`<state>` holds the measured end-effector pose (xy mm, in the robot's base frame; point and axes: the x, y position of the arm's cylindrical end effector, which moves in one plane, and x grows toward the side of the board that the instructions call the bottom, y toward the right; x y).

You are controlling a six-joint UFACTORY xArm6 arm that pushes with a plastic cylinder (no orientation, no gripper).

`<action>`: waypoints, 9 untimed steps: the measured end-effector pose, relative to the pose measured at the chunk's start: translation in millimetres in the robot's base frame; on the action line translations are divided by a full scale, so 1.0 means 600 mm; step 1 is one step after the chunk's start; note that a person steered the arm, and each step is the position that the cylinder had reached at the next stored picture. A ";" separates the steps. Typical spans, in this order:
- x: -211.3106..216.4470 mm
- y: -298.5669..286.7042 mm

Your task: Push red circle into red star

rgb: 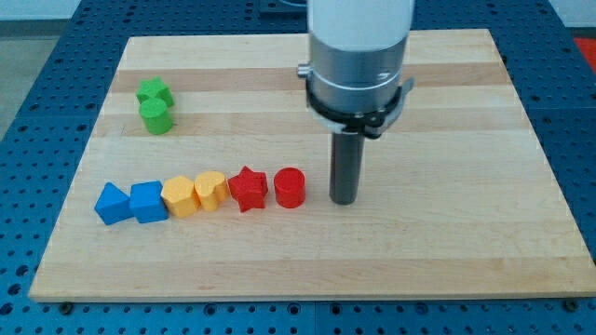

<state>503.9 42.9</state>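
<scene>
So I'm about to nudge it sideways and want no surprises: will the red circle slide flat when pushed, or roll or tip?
The red circle stands on its flat end and looks squat, so it should slide, not tip. My tip is just to its right; an off-centre push may deflect it past the red star. The wooden board looks smooth.

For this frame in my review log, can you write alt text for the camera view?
My tip sits just to the view's right of the red circle, which stands close beside the red star at the right end of a row with two yellow blocks and two blue blocks on a wooden board. Two green blocks sit upper left.
</scene>
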 end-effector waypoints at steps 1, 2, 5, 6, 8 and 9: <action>-0.023 0.002; -0.024 -0.025; -0.024 -0.089; -0.024 -0.089; -0.026 -0.106; -0.029 -0.106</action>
